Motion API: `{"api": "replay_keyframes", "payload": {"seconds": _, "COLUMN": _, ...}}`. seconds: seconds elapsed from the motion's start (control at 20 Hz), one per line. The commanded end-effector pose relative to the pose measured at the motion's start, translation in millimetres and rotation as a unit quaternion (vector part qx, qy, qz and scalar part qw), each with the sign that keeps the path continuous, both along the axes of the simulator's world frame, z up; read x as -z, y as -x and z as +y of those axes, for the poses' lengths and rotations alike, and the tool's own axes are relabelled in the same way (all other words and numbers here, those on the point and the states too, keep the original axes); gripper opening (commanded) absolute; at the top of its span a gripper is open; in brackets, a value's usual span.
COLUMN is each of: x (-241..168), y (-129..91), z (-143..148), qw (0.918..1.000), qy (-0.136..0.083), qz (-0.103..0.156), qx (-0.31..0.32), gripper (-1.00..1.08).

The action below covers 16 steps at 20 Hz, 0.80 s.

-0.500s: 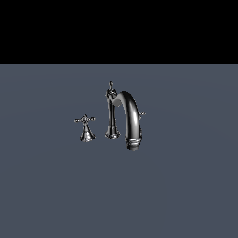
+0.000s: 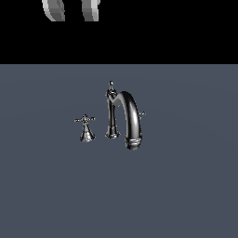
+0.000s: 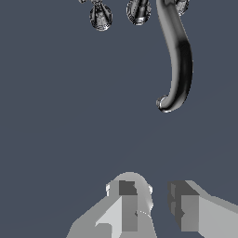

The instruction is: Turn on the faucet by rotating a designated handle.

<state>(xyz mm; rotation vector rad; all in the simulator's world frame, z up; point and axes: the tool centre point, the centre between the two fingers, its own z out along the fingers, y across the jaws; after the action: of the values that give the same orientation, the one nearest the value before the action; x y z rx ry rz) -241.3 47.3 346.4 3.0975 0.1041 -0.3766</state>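
Gripper (image 3: pixel 151 204) hangs high and well apart from the faucet (image 2: pixel 123 116), only its two finger tips poking into the top edge of the exterior view; jaws stand parted with a clear gap, nothing between them. Likely an approach posture: open and high so the fingers can drop over the cross arms of the handle (image 2: pixel 85 128) without clipping the spout. Handle stands alone on the grey surface (image 2: pixel 186 195), toward the exterior view's left of the spout post, near it but not touching. Small chrome cross on a flared bell base, upright, much shorter than the arched gooseneck beside it. Dark mirror finish with bright streaks; arms look thin, so little to grip. Wrist view shows the handle's base at frame edge, partly cut off. Twin handle behind the spout shows only a tip. Contact not yet made
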Motion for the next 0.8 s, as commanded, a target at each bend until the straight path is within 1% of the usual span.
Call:
{"api": "replay_keyframes", "payload": {"seconds": 0.0, "x": 43.5, "y": 3.1, "z": 35.5, "qw": 0.9994, "qy": 0.011, "qz": 0.023, "qx": -0.023, "gripper": -0.42}}
{"api": "replay_keyframes", "payload": {"seconds": 0.05, "x": 37.1, "y": -17.7, "z": 41.7, "qw": 1.0, "qy": -0.001, "qz": 0.003, "qx": -0.002, "gripper": -0.64}}
{"api": "replay_keyframes", "payload": {"seconds": 0.1, "x": 54.2, "y": -18.7, "z": 51.0, "qw": 0.9999, "qy": -0.006, "qz": 0.012, "qx": 0.003, "gripper": -0.74}}
{"api": "replay_keyframes", "payload": {"seconds": 0.15, "x": 60.7, "y": -30.0, "z": 53.1, "qw": 1.0, "qy": 0.005, "qz": 0.002, "qx": -0.002, "gripper": -0.71}}
{"api": "replay_keyframes", "payload": {"seconds": 0.2, "x": 70.4, "y": -40.8, "z": 46.3, "qw": 1.0, "qy": 0.003, "qz": 0.002, "qx": 0.006, "gripper": -0.65}}
{"api": "replay_keyframes", "payload": {"seconds": 0.25, "x": 74.7, "y": -56.9, "z": 42.0, "qw": 0.9996, "qy": -0.002, "qz": -0.007, "qx": 0.025, "gripper": -0.78}}
{"api": "replay_keyframes", "payload": {"seconds": 0.3, "x": 73.7, "y": -67.6, "z": 75.9, "qw": 0.9997, "qy": -0.008, "qz": -0.023, "qx": -0.007, "gripper": -0.74}}
{"api": "replay_keyframes", "payload": {"seconds": 0.35, "x": 99.5, "y": -66.1, "z": 54.2, "qw": 1.0, "qy": -0.004, "qz": -0.007, "qx": 0.005, "gripper": -0.72}}
{"api": "replay_keyframes", "payload": {"seconds": 0.4, "x": 109.4, "y": -75.7, "z": 51.1, "qw": 0.9996, "qy": 0.013, "qz": -0.015, "qx": 0.021, "gripper": -0.71}}
{"api": "replay_keyframes", "payload": {"seconds": 0.45, "x": 114.0, "y": -87.7, "z": 63.5, "qw": 0.9994, "qy": 0.005, "qz": -0.024, "qx": 0.022, "gripper": -0.79}}
{"api": "replay_keyframes", "payload": {"seconds": 0.5, "x": 124.0, "y": -100.8, "z": 46.7, "qw": 0.9985, "qy": -0.003, "qz": -0.026, "qx": 0.049, "gripper": -0.82}}
{"api": "replay_keyframes", "payload": {"seconds": 0.55, "x": 126.6, "y": -118.4, "z": 45.9, "qw": 0.9983, "qy": -0.002, "qz": -0.042, "qx": 0.04, "gripper": -0.74}}
{"api": "replay_keyframes", "payload": {"seconds": 0.6, "x": 132.7, "y": -131.3, "z": 51.8, "qw": 0.9962, "qy": -0.01, "qz": -0.048, "qx": 0.071, "gripper": -0.63}}
{"api": "replay_keyframes", "payload": {"seconds": 0.65, "x": 156.3, "y": -122.3, "z": 58.8, "qw": 0.9985, "qy": -0.003, "qz": -0.037, "qx": 0.041, "gripper": -0.83}}
{"api": "replay_keyframes", "payload": {"seconds": 0.7, "x": 151.0, "y": -136.9, "z": 100.6, "qw": 0.998, "qy": -0.008, "qz": -0.06, "qx": 0.02, "gripper": -0.79}}
{"api": "replay_keyframes", "payload": {"seconds": 0.75, "x": 165.1, "y": -141.0, "z": 104.7, "qw": 0.9976, "qy": -0.018, "qz": -0.06, "qx": 0.031, "gripper": -0.69}}
